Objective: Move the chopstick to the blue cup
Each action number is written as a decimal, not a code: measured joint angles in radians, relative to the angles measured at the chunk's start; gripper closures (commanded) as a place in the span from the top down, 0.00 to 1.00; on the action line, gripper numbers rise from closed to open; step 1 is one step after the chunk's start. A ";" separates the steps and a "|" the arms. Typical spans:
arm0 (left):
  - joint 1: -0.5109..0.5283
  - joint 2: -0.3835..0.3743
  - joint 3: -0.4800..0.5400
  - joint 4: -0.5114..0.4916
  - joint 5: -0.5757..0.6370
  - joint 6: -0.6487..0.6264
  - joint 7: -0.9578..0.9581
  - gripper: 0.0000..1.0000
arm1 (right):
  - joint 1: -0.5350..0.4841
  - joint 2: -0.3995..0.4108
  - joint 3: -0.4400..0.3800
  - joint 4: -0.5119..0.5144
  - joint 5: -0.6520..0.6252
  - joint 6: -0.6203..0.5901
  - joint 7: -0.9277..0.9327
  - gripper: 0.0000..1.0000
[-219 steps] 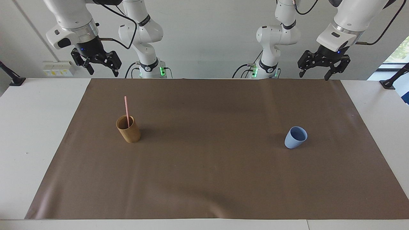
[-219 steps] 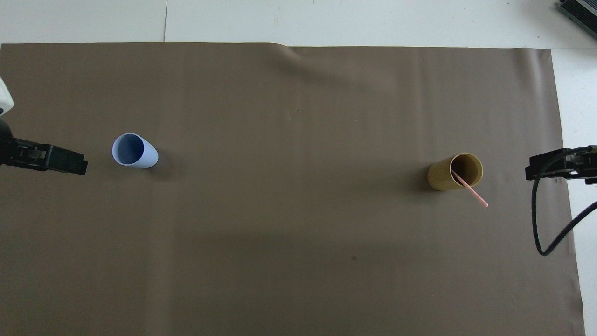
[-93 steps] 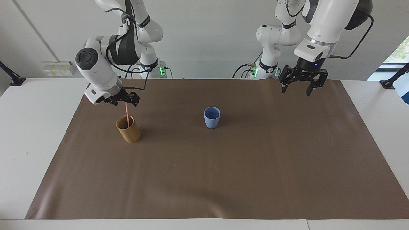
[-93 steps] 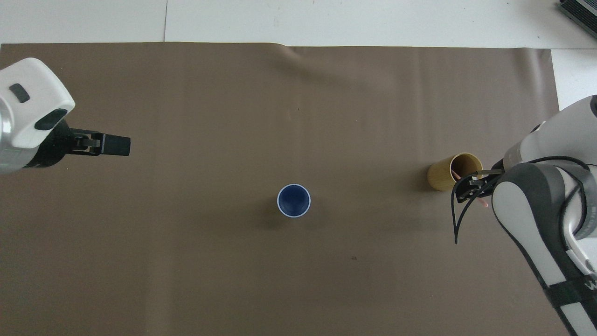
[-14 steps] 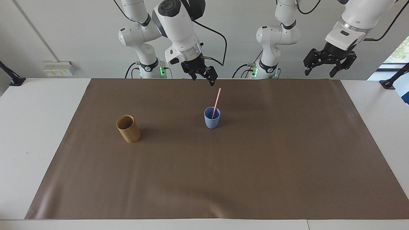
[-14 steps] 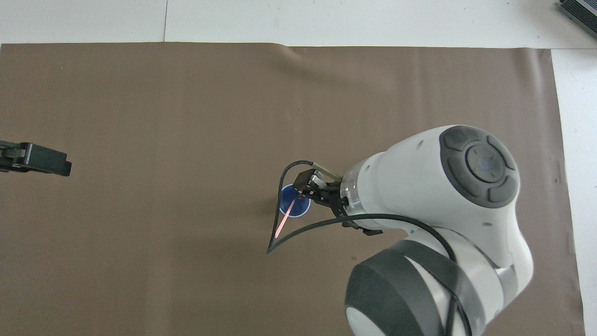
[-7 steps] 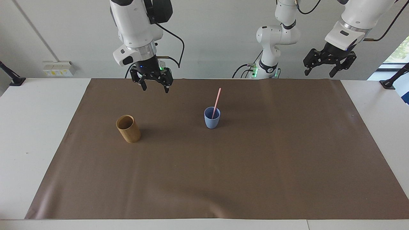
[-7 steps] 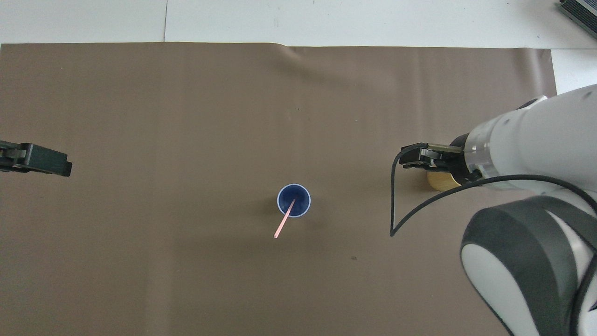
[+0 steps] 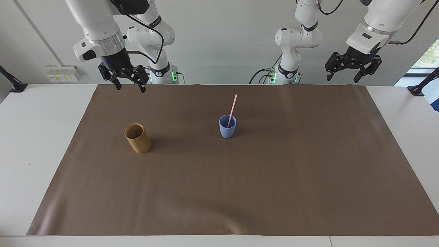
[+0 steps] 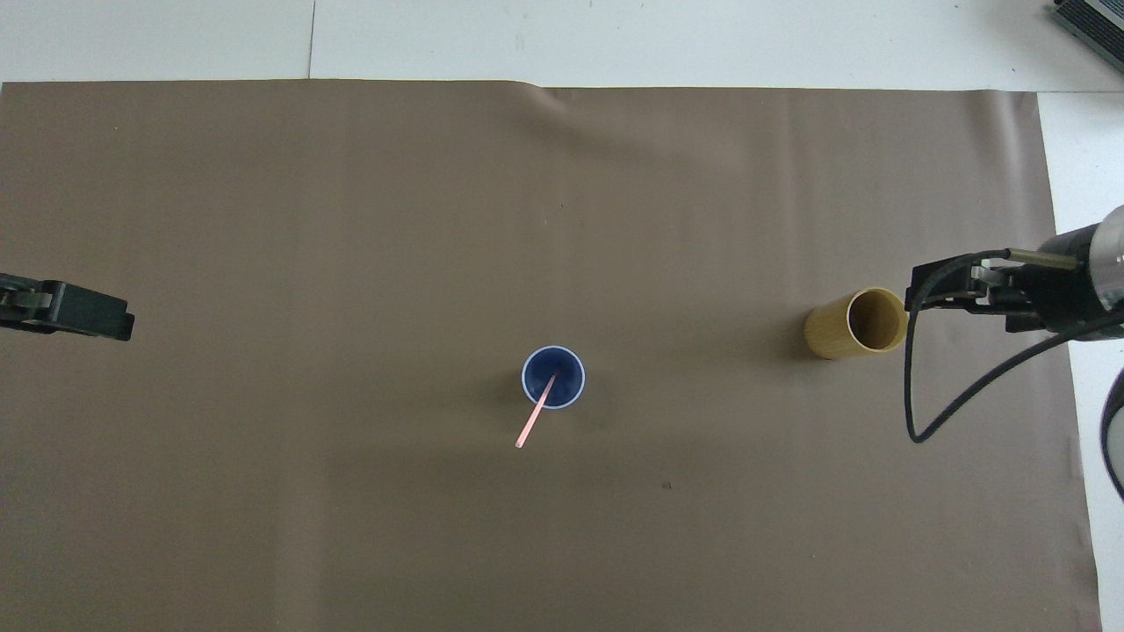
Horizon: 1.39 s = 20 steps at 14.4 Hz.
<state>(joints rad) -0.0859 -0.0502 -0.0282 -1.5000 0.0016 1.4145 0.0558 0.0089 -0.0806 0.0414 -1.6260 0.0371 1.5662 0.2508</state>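
Observation:
The pale-pink chopstick [image 9: 233, 108] stands leaning in the blue cup [image 9: 227, 132] at the middle of the brown mat. It also shows in the overhead view [image 10: 532, 420], sticking out of the cup [image 10: 572, 386]. Nothing holds it. My right gripper [image 9: 130, 87] is open and empty, up in the air over the mat toward the right arm's end; its tip shows in the overhead view [image 10: 922, 285]. My left gripper [image 9: 342, 79] is open and empty, waiting high over the mat toward the left arm's end; it also shows in the overhead view [image 10: 118, 320].
An empty brown wooden-looking cup [image 9: 138, 139] stands on the mat toward the right arm's end; it also shows in the overhead view [image 10: 830, 333]. The brown mat [image 9: 240, 192] covers most of the white table [image 9: 34, 137].
My right gripper has swung away from above the blue cup toward the right arm's end of the table. The chopstick stays in the blue cup. The left arm has barely moved.

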 measured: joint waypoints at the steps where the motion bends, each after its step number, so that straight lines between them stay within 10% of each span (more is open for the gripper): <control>1: 0.000 0.000 0.000 0.000 0.006 0.000 0.006 1.00 | -0.019 -0.002 0.000 0.025 -0.005 -0.029 -0.033 1.00; 20: 0.000 -0.001 -0.003 0.000 0.009 0.015 0.020 1.00 | -0.046 -0.008 0.007 0.013 -0.058 -0.050 -0.098 1.00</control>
<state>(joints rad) -0.0859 -0.0511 -0.0309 -1.5002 0.0101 1.4299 0.0756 -0.0370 -0.0886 0.0487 -1.6131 -0.0210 1.5166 0.1532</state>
